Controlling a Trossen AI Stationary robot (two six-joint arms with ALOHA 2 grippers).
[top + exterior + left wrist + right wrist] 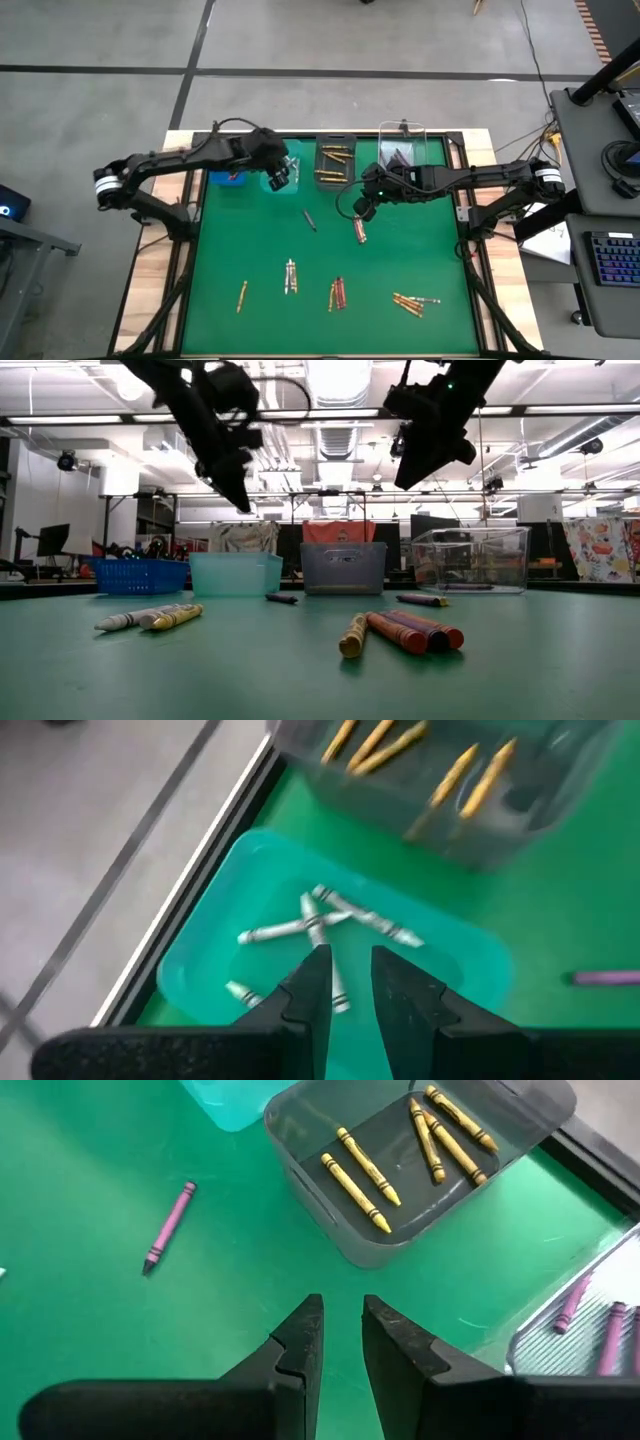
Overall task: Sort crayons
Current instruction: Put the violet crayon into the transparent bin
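Observation:
Loose crayons lie flat on the green table: a purple one (310,220), a dark one (359,230), silver ones (290,275), a gold one (242,295), red ones (338,293) and gold ones (410,300). My left gripper (347,982) hangs over the teal bin (210,935), which holds several silver crayons (320,920); its fingers stand slightly apart with nothing between them. My right gripper (341,1348) hovers above bare table near the grey bin (340,1245), which holds gold crayons (360,1180). It is open a little and holds nothing.
Four bins line the far edge: blue (228,178), teal (272,184), grey (335,160) and clear (405,148), the clear one holding purple crayons (600,1330). The middle of the green table (220,250) between bins and front crayons has loose crayons on it.

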